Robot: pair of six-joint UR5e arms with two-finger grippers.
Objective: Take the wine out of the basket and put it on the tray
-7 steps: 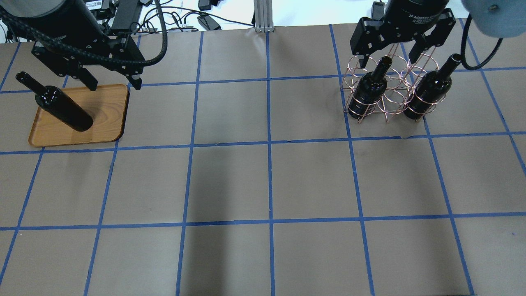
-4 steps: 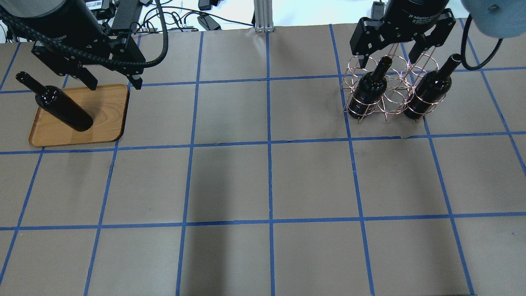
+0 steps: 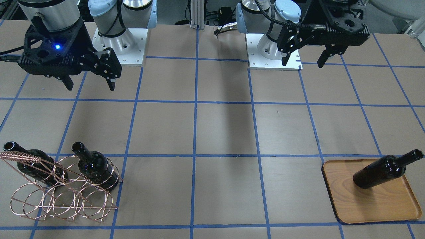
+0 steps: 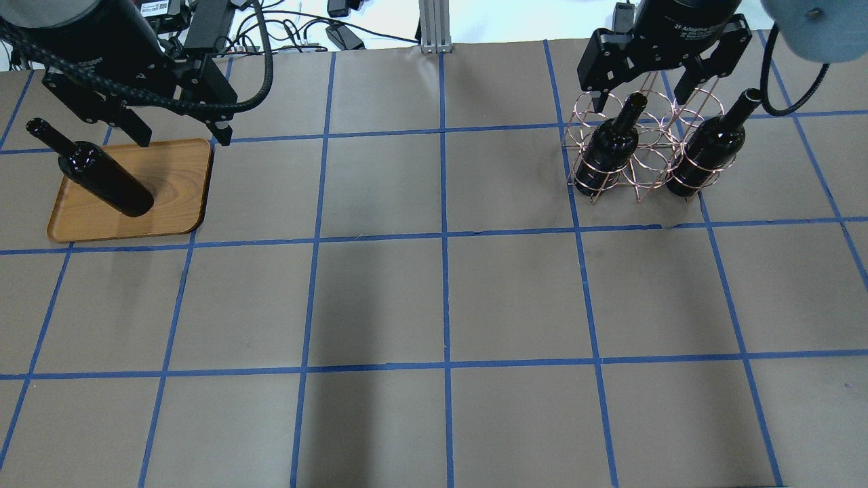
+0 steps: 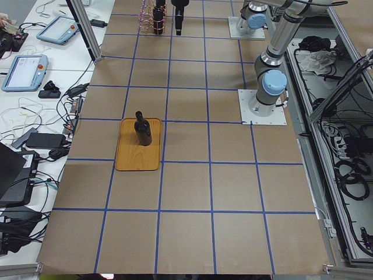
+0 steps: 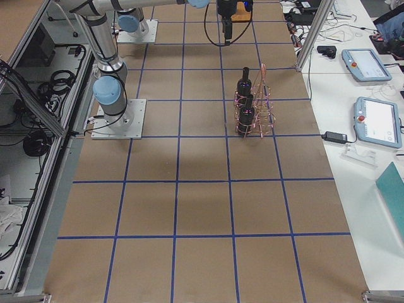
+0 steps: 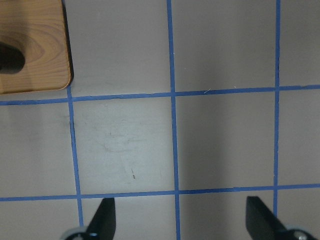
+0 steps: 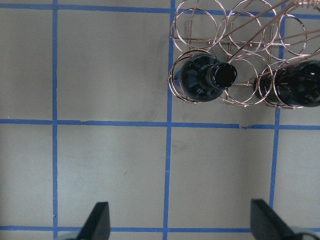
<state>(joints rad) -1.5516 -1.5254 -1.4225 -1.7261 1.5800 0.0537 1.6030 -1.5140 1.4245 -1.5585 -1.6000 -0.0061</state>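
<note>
One black wine bottle (image 4: 105, 177) stands on the wooden tray (image 4: 176, 196) at the left; both also show in the front view, bottle (image 3: 382, 171) and tray (image 3: 372, 205). My left gripper (image 4: 182, 135) is open and empty, raised behind the tray, apart from the bottle. The copper wire basket (image 4: 641, 146) at the right holds two bottles (image 4: 614, 146) (image 4: 712, 146) in its end rings, with the middle ring empty. My right gripper (image 4: 641, 102) is open and empty above and behind the basket. The right wrist view looks down on the nearer bottle (image 8: 205, 77).
The table is brown paper with a blue tape grid. The arm bases (image 3: 119, 46) (image 3: 272, 49) stand on white plates at the robot's side. Cables and an aluminium post (image 4: 434, 27) lie beyond the far edge.
My left gripper has opened slightly wider. The bottle on the tray, the basket and my right gripper have not moved.
</note>
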